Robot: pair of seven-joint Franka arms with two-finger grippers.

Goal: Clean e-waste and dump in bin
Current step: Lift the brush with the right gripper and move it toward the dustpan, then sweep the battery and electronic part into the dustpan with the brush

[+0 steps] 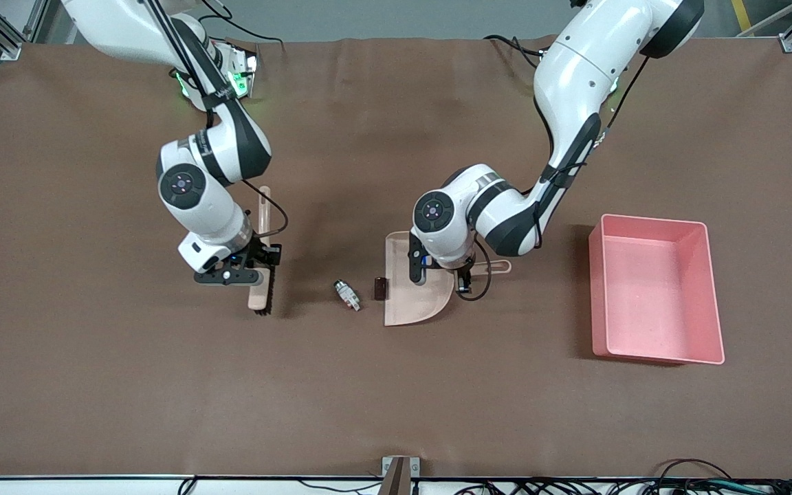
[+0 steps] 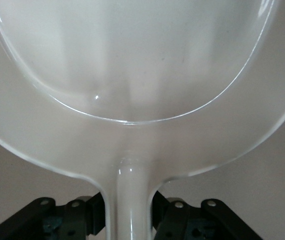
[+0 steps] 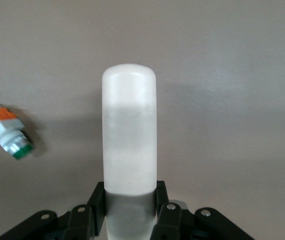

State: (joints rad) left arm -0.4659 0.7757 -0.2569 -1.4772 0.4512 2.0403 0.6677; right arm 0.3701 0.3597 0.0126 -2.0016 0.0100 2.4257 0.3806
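The e-waste is two small parts on the brown table: a dark block (image 1: 380, 288) right at the open edge of the beige dustpan (image 1: 410, 295), and a white-grey piece with an orange mark (image 1: 346, 294) (image 3: 5, 131) between the dustpan and the brush (image 1: 260, 292). My left gripper (image 1: 463, 275) (image 2: 130, 212) is shut on the dustpan's handle (image 2: 130, 195). My right gripper (image 1: 253, 265) (image 3: 130, 202) is shut on the brush's beige back (image 3: 129, 130), its dark bristles facing the parts. The pink bin (image 1: 654, 354) stands toward the left arm's end of the table.
Bare brown cloth surrounds the things. The brush's long handle (image 1: 265, 206) points toward the robots' bases. A cable loops beside the dustpan's handle (image 1: 489, 265). A bracket (image 1: 399, 471) sits at the table's edge nearest the front camera.
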